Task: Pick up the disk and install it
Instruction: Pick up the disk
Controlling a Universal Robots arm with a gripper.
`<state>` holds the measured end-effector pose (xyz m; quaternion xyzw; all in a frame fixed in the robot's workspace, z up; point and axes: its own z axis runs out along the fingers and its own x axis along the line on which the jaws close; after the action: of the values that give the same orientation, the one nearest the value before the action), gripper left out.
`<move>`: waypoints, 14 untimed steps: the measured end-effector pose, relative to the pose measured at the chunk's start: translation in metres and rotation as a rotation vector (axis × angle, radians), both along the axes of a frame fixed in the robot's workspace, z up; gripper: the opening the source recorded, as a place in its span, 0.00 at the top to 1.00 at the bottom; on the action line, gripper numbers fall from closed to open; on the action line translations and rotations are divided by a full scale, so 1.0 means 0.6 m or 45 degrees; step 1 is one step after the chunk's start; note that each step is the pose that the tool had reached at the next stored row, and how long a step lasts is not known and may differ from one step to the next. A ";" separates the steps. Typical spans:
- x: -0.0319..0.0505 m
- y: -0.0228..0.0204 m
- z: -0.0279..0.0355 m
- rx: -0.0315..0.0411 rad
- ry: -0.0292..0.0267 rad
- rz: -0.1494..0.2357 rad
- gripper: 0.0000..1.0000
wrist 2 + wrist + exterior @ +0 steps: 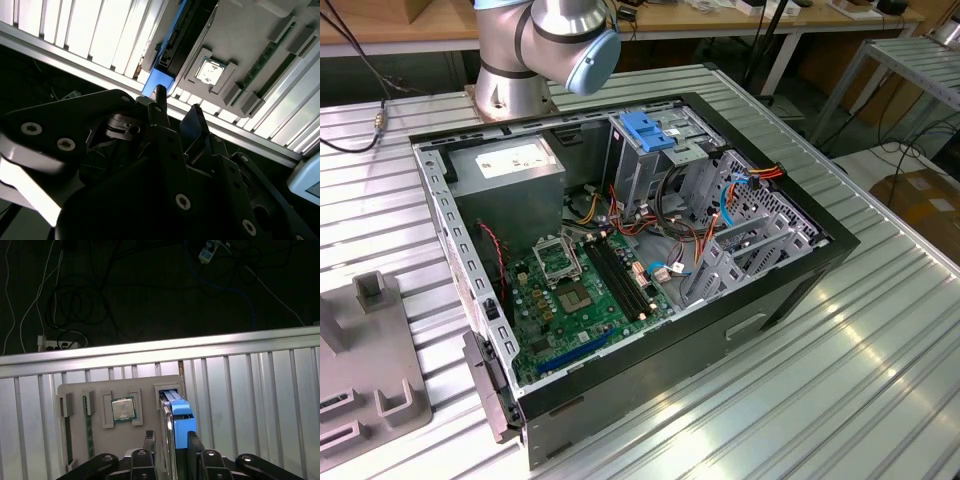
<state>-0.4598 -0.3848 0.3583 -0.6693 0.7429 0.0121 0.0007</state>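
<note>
Disk [177, 412] stands on edge in a slot of the grey holder tray [145, 385], as I see it in the first wrist view, with its blue rail facing the camera. The tray lies on the ribbed metal worktop [250, 390], near the worktop's edge. A processor chip [123, 409] sits in the pocket beside the disk, and memory sticks [89, 410] lie in slots further along. My end effector [171, 439] hangs over the disk with its fingers [149, 437] apart. One sits on either side of the disk's line, and I cannot tell whether either touches it.

In the second wrist view the end effector [176, 106] again has its jaws spread, with a dark gap between them. The blue end of the disk [159, 80] shows just past one fingertip. The processor chip [209, 72] sits in the holder tray [240, 30] near it.

In the exterior view an open computer case [790, 290] lies on the worktop [840, 380], its motherboard [580, 290] exposed. A blue latch [648, 130] tops the drive cage [640, 175]. The arm [540, 50] stands behind the case, and the holder tray [370, 390] lies at the exterior view's left.
</note>
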 end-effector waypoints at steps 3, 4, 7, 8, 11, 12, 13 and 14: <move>0.000 0.0000 0.000 0.0000 0.0000 0.000 0.61; 0.000 0.0000 0.000 0.0000 0.0000 0.000 0.61; 0.000 0.0000 -0.004 -0.0024 -0.0029 0.001 0.61; 0.000 0.0000 -0.006 -0.0038 -0.0051 0.001 0.61; 0.000 0.0001 -0.013 -0.0056 -0.0087 0.002 0.61; 0.000 0.0003 -0.015 -0.0057 -0.0096 0.002 0.61; 0.000 0.0009 -0.019 -0.0058 -0.0111 0.003 0.61; 0.000 0.0030 -0.022 -0.0072 -0.0126 0.006 0.61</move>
<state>-0.4598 -0.3829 0.3448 -0.6712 0.7413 0.0066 0.0024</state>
